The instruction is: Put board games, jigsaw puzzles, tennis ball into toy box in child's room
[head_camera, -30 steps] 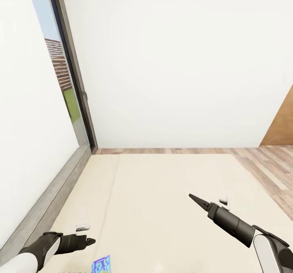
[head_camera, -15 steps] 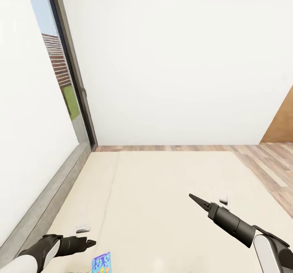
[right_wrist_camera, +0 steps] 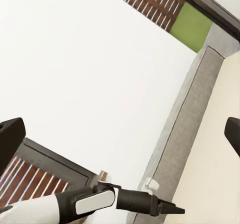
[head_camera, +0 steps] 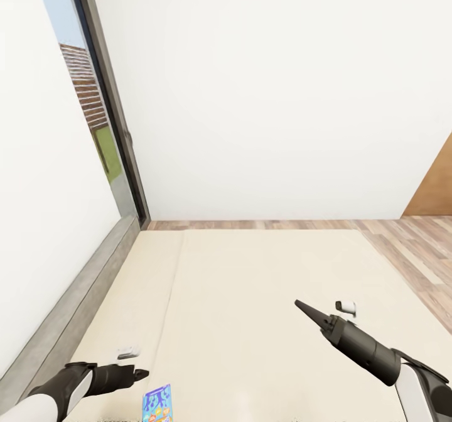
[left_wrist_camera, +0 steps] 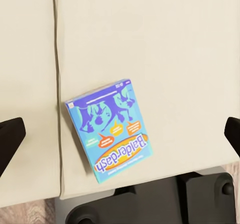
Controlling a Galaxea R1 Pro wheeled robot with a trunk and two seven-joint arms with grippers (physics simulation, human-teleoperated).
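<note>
Left gripper: hangs low over the near part of the bed, just beside the blue game box; in its wrist view the two fingertips sit far apart at either edge with nothing between them, so it is spread wide and empty.
Right gripper: held out over the mattress on the other side, well apart from the box; its wrist view puts the fingertips at opposite edges, so it too is wide and empty, and it points toward the wall and window, not the bed.
Blue game box: lies flat and face up on the beige mattress, turned at an angle, close to the mattress seam and near the bed's near edge; in the head view only its upper part peeks in at the bottom.
Bed: beige mattress with a grey frame along the wall side.
Step in hand: reaching for a board game on the bed, judged from the left arm's place over it.
Next move: likely lower the left gripper, turn it to match the box's slant, and close across its narrower side.
Other things: window, white wall, wood floor.
In the way: nothing lies on the box; its flatness against the soft mattress could make an edge grip awkward.
</note>
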